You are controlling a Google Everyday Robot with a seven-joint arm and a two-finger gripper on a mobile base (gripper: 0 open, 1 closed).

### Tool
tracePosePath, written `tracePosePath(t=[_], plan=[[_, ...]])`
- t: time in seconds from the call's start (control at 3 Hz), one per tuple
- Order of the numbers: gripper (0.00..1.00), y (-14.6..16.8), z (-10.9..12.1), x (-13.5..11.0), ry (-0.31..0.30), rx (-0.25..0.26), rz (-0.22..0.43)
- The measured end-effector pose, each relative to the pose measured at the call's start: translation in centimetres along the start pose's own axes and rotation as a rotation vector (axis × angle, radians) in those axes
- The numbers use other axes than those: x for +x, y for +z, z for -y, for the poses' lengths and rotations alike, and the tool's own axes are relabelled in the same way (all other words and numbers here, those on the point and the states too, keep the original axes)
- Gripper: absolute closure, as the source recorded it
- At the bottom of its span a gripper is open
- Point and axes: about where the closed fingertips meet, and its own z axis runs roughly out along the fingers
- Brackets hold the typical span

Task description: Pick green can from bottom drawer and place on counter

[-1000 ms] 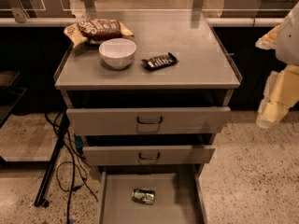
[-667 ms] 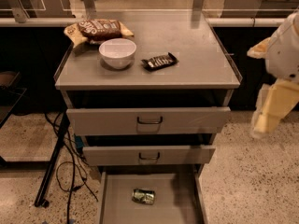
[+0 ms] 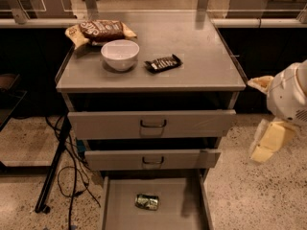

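Note:
The green can (image 3: 147,201) lies on its side on the floor of the open bottom drawer (image 3: 115,210), near the middle. The counter (image 3: 206,66) is the grey top of the cabinet. My gripper (image 3: 266,141) hangs off the right side of the cabinet, a little higher than the counter. It is well apart from the can and holds nothing that I can see. The white arm (image 3: 289,97) sits above it.
On the counter stand a white bowl (image 3: 120,54), a black snack bar wrapper (image 3: 163,63) and a chip bag (image 3: 100,31) at the back left. The two upper drawers (image 3: 152,124) are slightly pulled out. Cables and a black stand leg (image 3: 55,166) lie on the floor to the left.
My gripper has moved down and a little left along the cabinet's right side. The can and the items on the counter have not moved.

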Motion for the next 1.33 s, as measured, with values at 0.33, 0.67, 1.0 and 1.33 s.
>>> tracePosePath(t=[0.33, 0.67, 1.0, 1.33], plan=[[0.0, 3.9, -1.6, 1.1, 0.027, -0.003, 0.065], [0.0, 4.1, -1.7, 1.1, 0.024, -0.007, 0.07], [0.0, 9.6, -2.2, 2.7, 0.034, -0.104, 0.141], [0.0, 14.7, -2.3, 3.8, 0.03, -0.163, 0.189]])
